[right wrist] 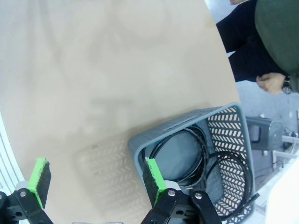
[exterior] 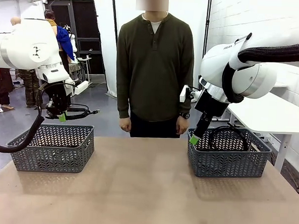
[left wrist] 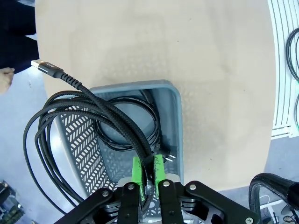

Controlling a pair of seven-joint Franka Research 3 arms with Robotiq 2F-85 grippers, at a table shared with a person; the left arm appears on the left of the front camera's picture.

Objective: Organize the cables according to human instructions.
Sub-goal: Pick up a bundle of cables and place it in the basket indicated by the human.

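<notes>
Left wrist view looks down on the left pincer (left wrist: 146, 173), clamped tight on a braided black cable (left wrist: 74, 121) whose loose coil hangs off to one side, its metal plug (left wrist: 46, 68) sticking out past the loops. Below it stands the left basket (left wrist: 175, 121), near the bench's left edge, with another coiled cable (left wrist: 128, 123) already lying on its floor. From the front, the held coil (exterior: 77, 111) hangs above and slightly behind that basket's (exterior: 53, 150) far rim.

The step in hand looks like dropping this cable into the left basket. To do it well, I would bring the pincer over the middle of the basket, not its rim, and lower until most of the loops are inside the walls before letting go; otherwise the trailing loops or the plug could drape over the edge or snag the lattice.

The right pincer (right wrist: 96, 182) stands wide and empty above the near corner of the right basket (right wrist: 187, 122), by the bench's right edge, where more coils (right wrist: 210, 161) lie. The person (exterior: 154, 67) stands at the far edge, arms down.
</notes>
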